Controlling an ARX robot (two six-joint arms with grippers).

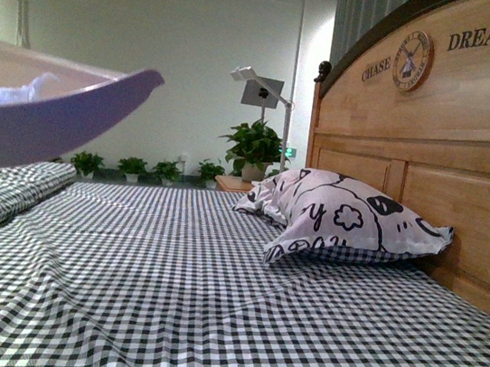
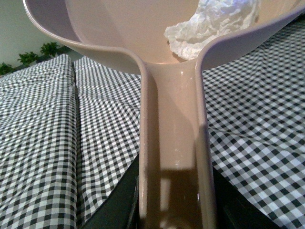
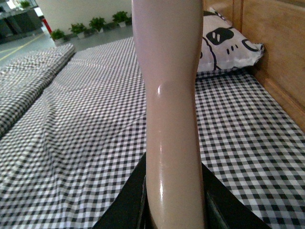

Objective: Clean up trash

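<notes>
- A bed covered with a black-and-white checked sheet (image 1: 209,306) fills the front view, with a wooden headboard (image 1: 447,175) on the right.
- A white pillow (image 1: 341,217) with black cartoon prints leans against the headboard.
- At the upper left of the front view, a beige dustpan (image 1: 45,114) hangs raised above the bed.
- The trash (image 2: 209,24), a crumpled white tissue wad, lies inside the dustpan's scoop near where the handle joins.
- In the left wrist view, the left gripper (image 2: 174,217) is closed around the dustpan's handle, with dark fingers on either side of it.
- In the right wrist view, the right gripper (image 3: 174,214) is clamped on a smooth beige handle (image 3: 171,95) that rises upright; its far end is out of frame.
- Potted plants (image 1: 133,168) line the far wall, and a lamp (image 1: 263,90) stands beside the headboard.
</notes>
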